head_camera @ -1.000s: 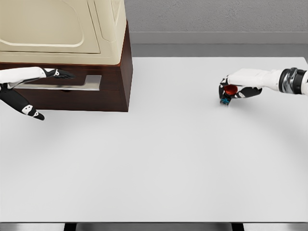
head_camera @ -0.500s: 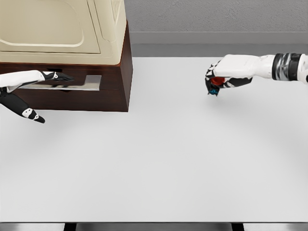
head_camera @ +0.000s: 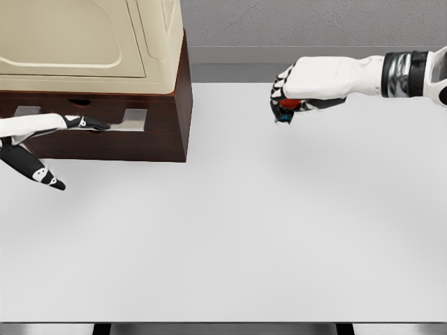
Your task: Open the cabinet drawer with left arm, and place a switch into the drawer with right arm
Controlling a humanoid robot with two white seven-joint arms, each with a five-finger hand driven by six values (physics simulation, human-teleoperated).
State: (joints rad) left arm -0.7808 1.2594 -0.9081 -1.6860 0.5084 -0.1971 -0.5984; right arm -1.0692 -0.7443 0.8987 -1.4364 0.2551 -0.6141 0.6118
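A dark brown cabinet with a cream top stands at the table's back left; its drawer front carries a silver handle. My left hand comes in from the left edge. Its extended fingers lie on the handle while the thumb hangs spread well below. My right hand hovers above the table's back middle, right of the cabinet. Its fingers are curled around a small switch with a red button and a blue base, partly hidden by the fingers.
The white table stretches wide in front of the cabinet and below both hands. A grey wall runs behind the table's far edge. The cabinet's right side wall faces the right hand.
My right hand has lifted the switch off the table and carried it left, towards the cabinet. My left hand has sunk slightly along the drawer front, fingers still at the handle.
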